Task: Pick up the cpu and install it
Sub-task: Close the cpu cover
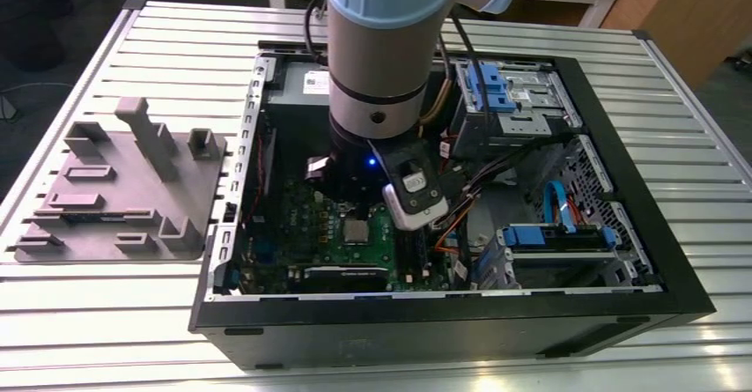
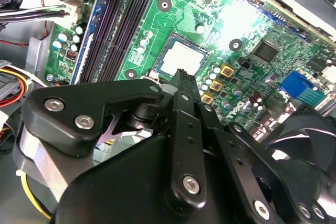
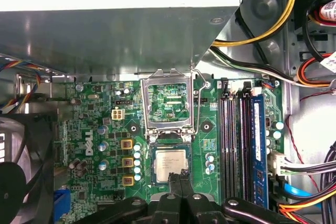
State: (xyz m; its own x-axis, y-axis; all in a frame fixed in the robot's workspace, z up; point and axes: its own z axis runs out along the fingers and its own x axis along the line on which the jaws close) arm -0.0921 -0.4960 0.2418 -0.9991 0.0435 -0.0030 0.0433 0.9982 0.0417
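The gripper [image 3: 179, 173] is seen with its fingers drawn close together and nothing held between them. Its tips are poised at the nearest edge of the cpu [image 3: 170, 162].

A risk is judged here. If the tips were pressed down on that edge or dragged across it, the cpu could be tipped or shifted in its seat, and whatever contacts lie beneath could be damaged. The row of pale capacitors [image 3: 137, 158] just beside the cpu could likewise be clipped by a sideways motion. Farther on, the socket frame [image 3: 168, 100] is seen hinged open at the far edge of the seat. Were it knocked, it could drop onto a cpu not squarely seated.

The cpu is found lying flat in its seat, near the middle of the green board [image 3: 89, 129]. It lies just ahead of the fingertips and below them. Whether contact is made cannot be told.
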